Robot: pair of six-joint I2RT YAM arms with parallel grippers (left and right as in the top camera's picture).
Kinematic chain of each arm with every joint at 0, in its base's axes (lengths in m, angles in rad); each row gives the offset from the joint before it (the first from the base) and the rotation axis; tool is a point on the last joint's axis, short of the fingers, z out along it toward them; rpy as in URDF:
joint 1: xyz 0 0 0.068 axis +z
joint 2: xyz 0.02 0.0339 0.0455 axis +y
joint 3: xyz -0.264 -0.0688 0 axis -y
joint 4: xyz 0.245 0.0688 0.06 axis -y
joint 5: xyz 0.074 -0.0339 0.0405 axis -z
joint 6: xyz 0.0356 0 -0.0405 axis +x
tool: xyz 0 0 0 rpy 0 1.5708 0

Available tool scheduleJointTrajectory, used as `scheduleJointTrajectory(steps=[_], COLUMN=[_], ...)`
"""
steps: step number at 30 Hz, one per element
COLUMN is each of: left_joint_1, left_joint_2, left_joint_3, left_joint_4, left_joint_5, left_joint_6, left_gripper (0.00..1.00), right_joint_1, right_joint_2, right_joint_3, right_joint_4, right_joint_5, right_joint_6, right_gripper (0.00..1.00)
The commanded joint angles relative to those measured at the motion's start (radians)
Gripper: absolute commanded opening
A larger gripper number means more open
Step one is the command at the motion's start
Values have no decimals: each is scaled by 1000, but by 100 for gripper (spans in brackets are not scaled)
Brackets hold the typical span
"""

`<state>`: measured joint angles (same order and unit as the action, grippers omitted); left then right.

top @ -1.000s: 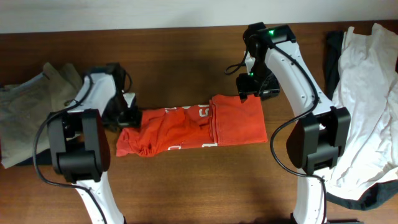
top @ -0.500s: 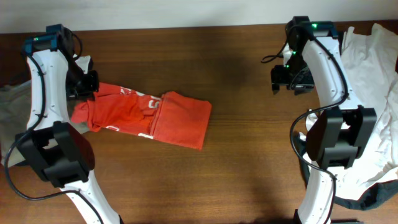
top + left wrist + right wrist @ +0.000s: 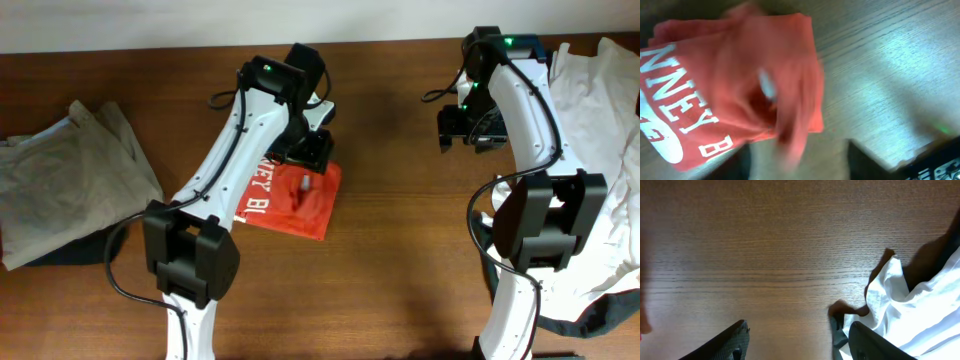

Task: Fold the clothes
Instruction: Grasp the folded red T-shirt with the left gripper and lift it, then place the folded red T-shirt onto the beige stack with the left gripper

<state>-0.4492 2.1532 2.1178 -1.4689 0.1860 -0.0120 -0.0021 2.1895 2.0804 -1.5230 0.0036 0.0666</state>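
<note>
The red-orange T-shirt (image 3: 295, 205) with white lettering lies folded into a small packet on the brown table, left of the middle. My left gripper (image 3: 305, 160) hovers well above its far edge. In the blurred left wrist view the shirt (image 3: 715, 90) fills the upper left, and the left gripper (image 3: 800, 167) has its fingers spread, with a blurred red fold hanging between them. My right gripper (image 3: 465, 130) is open and empty over bare wood at the back right; its fingers (image 3: 800, 345) are spread wide.
A plain white shirt (image 3: 590, 130) lies heaped at the right edge, close to the right gripper, with dark cloth (image 3: 837, 330) under it. Khaki trousers (image 3: 60, 180) lie at the far left. Bare table (image 3: 400, 280) lies between the arms.
My left arm has swung from the far left to the middle, carrying the shirt's left part over the rest. The shirt is now a shorter packet. The right arm moved off right, then held still.
</note>
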Motion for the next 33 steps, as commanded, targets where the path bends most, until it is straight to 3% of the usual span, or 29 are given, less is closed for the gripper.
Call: scheduleJointTrajectory(steps=[1,2,4,5,6,8,11,12,15,16,17,18,19,23,26,29,33], left_joint_1=[2,32,117,163,219,312,397,407,388,368,359,357,357,406,523,650,868], left_joint_2=[12,12,12,12,24,91,238,301,406,449,465,468,468,468,468,462,408], left_joint_3=[8,8,8,7,7,7,7,7,7,7,7,7,8,46,409,721,751], left_joint_4=[-2,-26,-38,-23,2,10,13,-10,-48,-58,-66,-70,-78,-92,-163,-219,-219], left_joint_5=[-40,-145,-175,-174,-123,66,79,208,360,359,356,356,356,326,63,-78,-142], left_joint_6=[-2,-2,-3,-3,33,239,256,345,435,434,433,433,433,401,191,135,101], left_gripper=[79,80,84,95,99,99,99,99,99,82,42,14,1,1,1,0,0], right_joint_1=[2,2,2,2,2,2,2,2,2,2,2,2,2,2,2,2,2], right_joint_2=[-18,-18,-18,-18,-18,-18,-18,-18,-18,-18,-18,-18,-18,-18,-18,-18,-18], right_joint_3=[10,10,10,10,10,10,10,10,4,4,4,4,4,4,4,4,4], right_joint_4=[-8,-10,-10,-10,-10,-10,-16,-15,-14,-15,-15,-15,-14,-14,-19,-23,-33], right_joint_5=[8,8,8,8,8,8,8,8,8,8,8,9,8,9,9,8,9], right_joint_6=[-8,-8,-8,-8,-8,-8,-8,-8,-8,-8,-8,-8,-8,-8,-8,-8,-8], right_gripper=[68,67,68,68,68,68,68,68,68,68,68,68,68,68,68,68,68])
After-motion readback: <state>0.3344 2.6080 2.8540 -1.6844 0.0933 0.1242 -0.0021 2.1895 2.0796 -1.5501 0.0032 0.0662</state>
